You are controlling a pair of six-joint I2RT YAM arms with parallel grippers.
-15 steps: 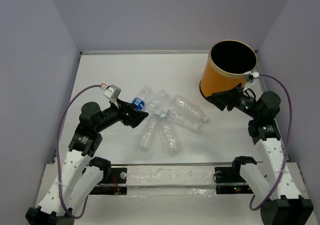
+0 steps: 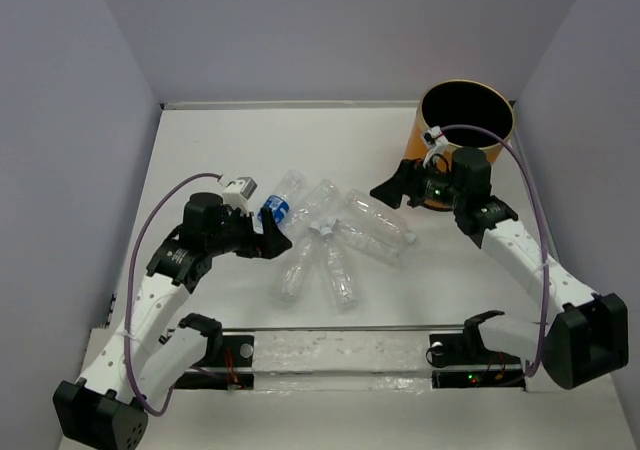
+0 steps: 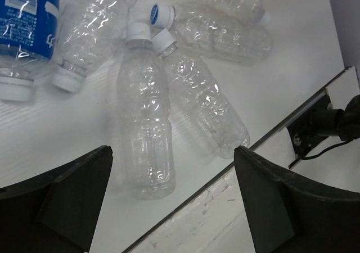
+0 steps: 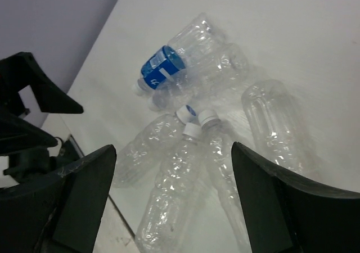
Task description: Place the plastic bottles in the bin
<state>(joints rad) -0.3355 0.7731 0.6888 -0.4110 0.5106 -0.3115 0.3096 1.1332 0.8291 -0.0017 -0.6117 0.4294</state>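
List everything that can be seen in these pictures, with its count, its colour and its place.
plastic bottles: six, clear with white or blue caps, lying in a loose heap at the middle of the table
blue-label bottle: one of the six, at the left end of the heap
bin: one, orange with a gold rim and a black inside, upright at the far right
table: one, white
walls: pale purple, on three sides
clear strip: one, along the near edge
left gripper: black, open, empty, above the left of the heap
right gripper: black, open, empty, between the bin and the heap
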